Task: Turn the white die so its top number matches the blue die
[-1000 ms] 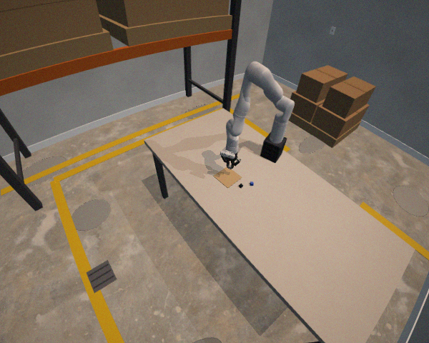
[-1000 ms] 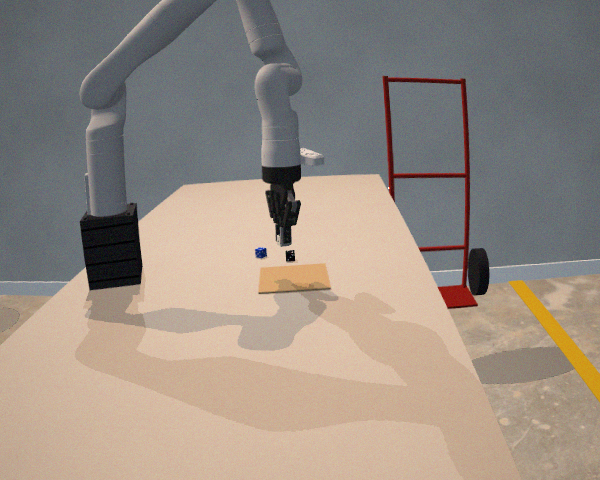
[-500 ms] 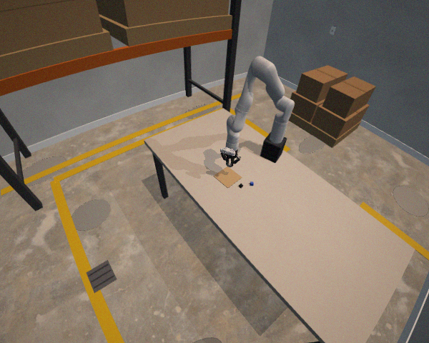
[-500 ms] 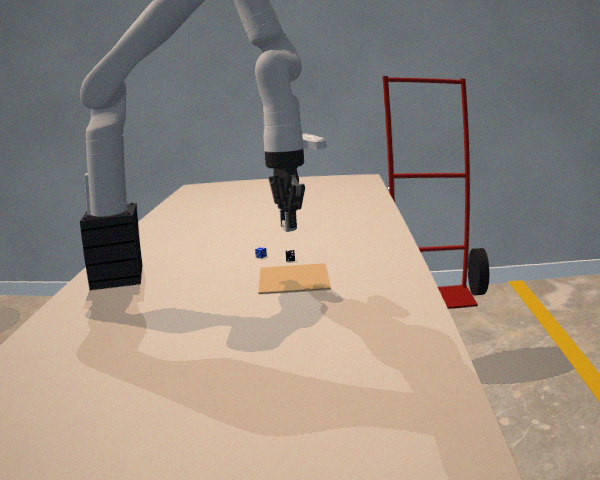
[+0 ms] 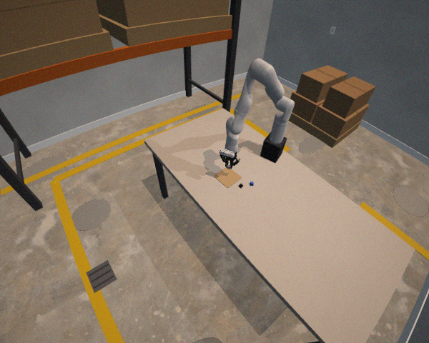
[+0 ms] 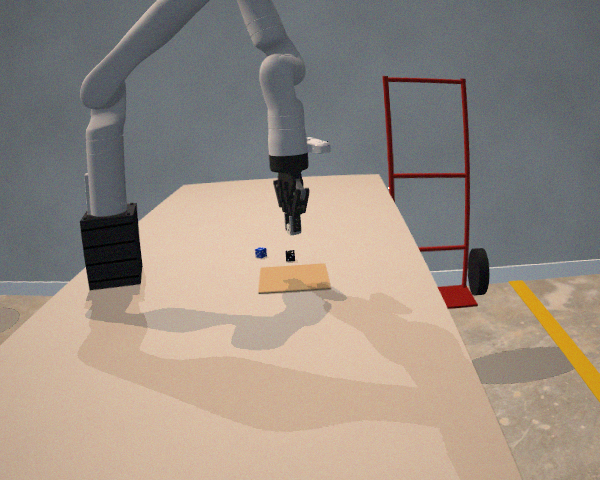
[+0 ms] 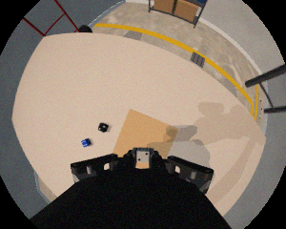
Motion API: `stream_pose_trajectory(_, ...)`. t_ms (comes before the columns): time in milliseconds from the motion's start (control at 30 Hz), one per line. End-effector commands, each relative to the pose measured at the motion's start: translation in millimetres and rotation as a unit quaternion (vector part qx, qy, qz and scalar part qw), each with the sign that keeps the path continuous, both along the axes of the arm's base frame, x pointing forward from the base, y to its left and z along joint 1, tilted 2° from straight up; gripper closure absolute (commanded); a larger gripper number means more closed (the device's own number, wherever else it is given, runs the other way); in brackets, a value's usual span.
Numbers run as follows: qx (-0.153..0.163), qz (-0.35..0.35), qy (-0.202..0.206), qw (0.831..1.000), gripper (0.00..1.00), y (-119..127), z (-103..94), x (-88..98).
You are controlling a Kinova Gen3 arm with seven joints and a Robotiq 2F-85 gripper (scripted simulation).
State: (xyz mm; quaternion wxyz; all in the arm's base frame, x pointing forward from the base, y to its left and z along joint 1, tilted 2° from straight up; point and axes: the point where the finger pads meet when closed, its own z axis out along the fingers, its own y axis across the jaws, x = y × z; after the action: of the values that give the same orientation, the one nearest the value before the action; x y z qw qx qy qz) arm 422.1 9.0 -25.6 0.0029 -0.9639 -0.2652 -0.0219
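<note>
My gripper (image 5: 229, 166) (image 6: 292, 227) (image 7: 143, 153) is shut on the white die (image 7: 143, 155), clear above the table. Two dark pips show on the die's face towards the wrist camera; its other faces are hidden or too small to read. The tan mat (image 5: 228, 181) (image 6: 274, 283) (image 7: 133, 130) lies flat, below the gripper. The blue die (image 5: 251, 183) (image 6: 260, 252) (image 7: 86, 142) rests on the table beside the mat. Its top number is too small to read.
A black die (image 5: 240, 185) (image 6: 290, 255) (image 7: 103, 127) rests on the table between the mat and the blue die, touching neither. The arm's black base (image 5: 273, 148) (image 6: 111, 250) stands at the table's edge. Arm shadows fall across part of the mat and table.
</note>
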Motion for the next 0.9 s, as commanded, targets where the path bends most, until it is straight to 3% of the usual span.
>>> stream_pose_trajectory(0,0.001,0.000,-0.001,1.000,0.85,-0.1,0.1,0.1)
stream_pose_trajectory(400,0.015,0.000,-0.020,1.000,0.85,0.4,-1.6,-0.5)
stream_pose_trajectory(867,0.057,0.001,-0.092,0.994,0.85,-0.7,-2.7,-2.2)
